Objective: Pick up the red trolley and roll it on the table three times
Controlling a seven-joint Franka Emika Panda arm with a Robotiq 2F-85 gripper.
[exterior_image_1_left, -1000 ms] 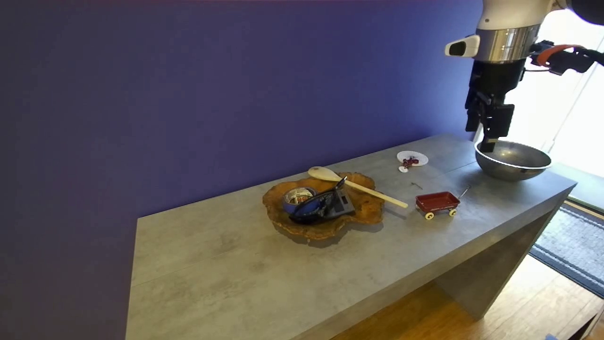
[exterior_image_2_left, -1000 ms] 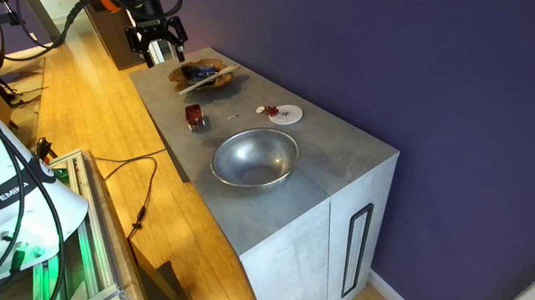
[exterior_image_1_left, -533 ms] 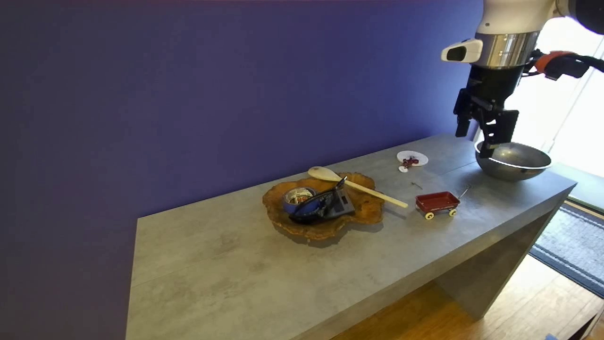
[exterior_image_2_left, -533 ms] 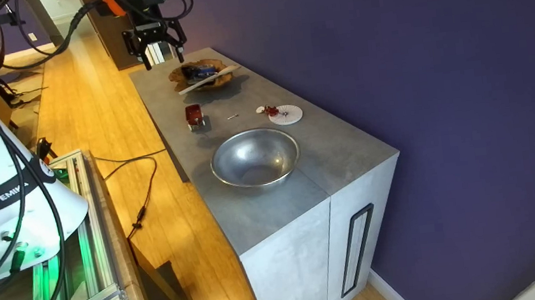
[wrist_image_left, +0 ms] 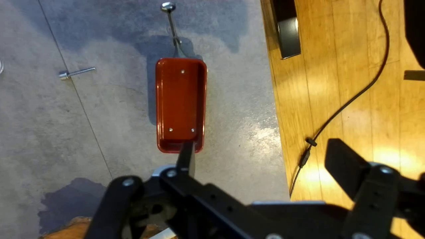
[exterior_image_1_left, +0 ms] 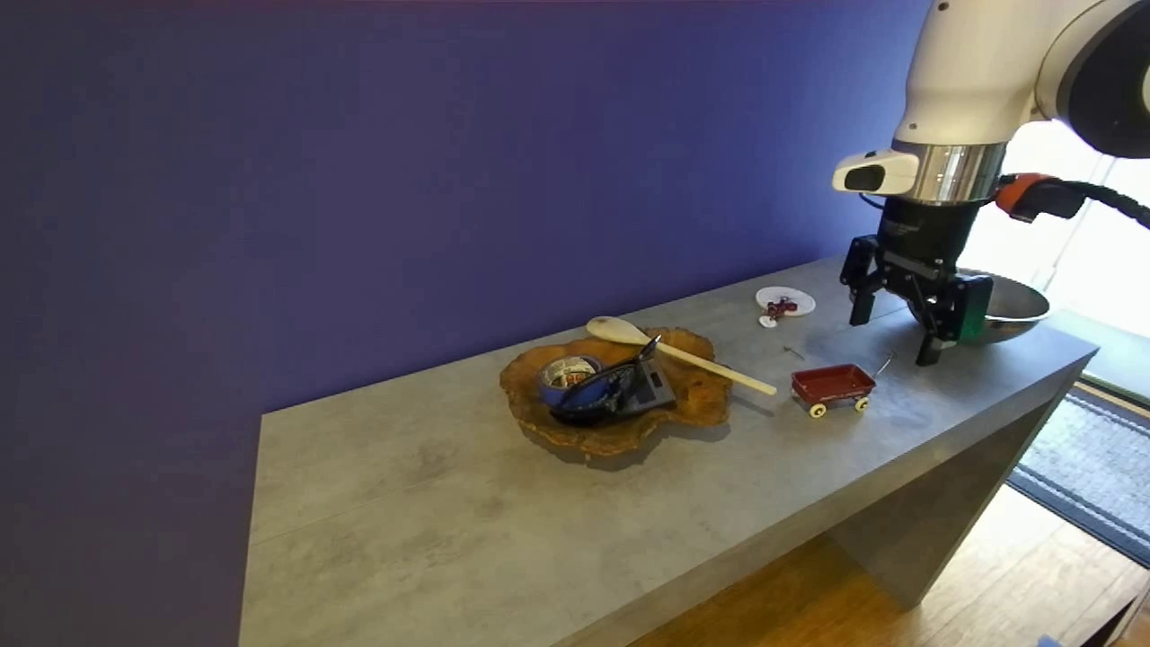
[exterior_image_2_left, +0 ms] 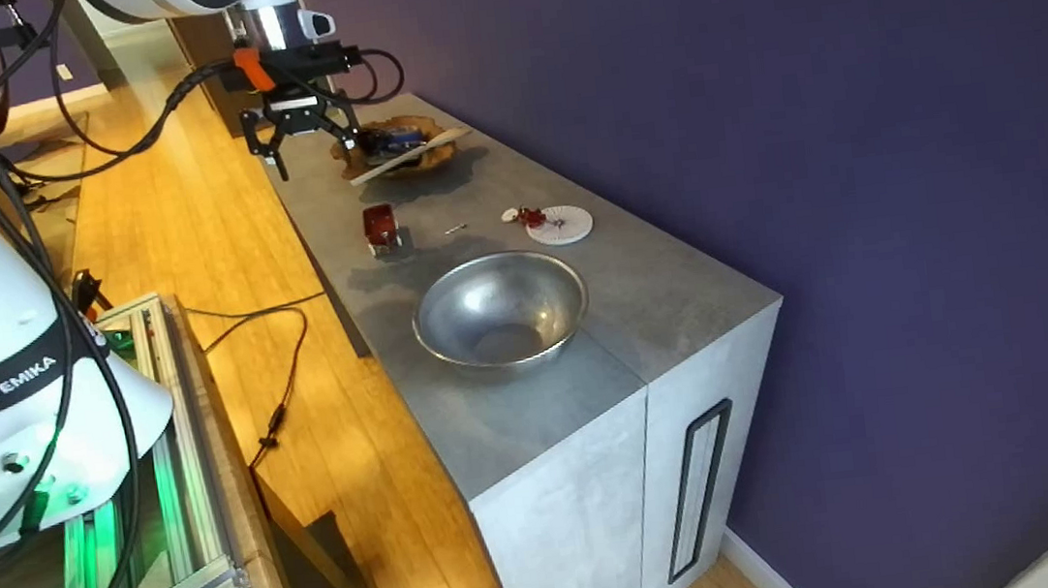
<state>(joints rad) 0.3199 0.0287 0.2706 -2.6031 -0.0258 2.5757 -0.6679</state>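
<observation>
Your jaws, spread wide and holding nothing, hang above the table (exterior_image_1_left: pixel 503 530), apart from the trolley (exterior_image_1_left: pixel 832 385), which stands upright there; in the wrist view, one finger (wrist_image_left: pixel 185 158) overlaps its outline. Farther off sits the bowl (exterior_image_2_left: pixel 500 311).

Table (exterior_image_1_left: pixel 422 539): grey, concrete-look top with slab sides; seam visible. Red trolley (wrist_image_left: pixel 181 99): standing on its wheels, lower than the jaws, ahead of them in the wrist view, handle extending away. Pin-like metal piece (wrist_image_left: pixel 81 71): lying across the seam, ahead of the jaws and to their left. In an exterior view: white dish (exterior_image_1_left: pixel 792 295), small red item (exterior_image_1_left: pixel 780 307) at its edge and small white disc (exterior_image_1_left: pixel 767 322) — left of the jaws; wooden tray (exterior_image_1_left: pixel 705 400) farther left, well apart; metal bowl (exterior_image_1_left: pixel 1015 298) on the jaws' right — partly hidden by them
</observation>
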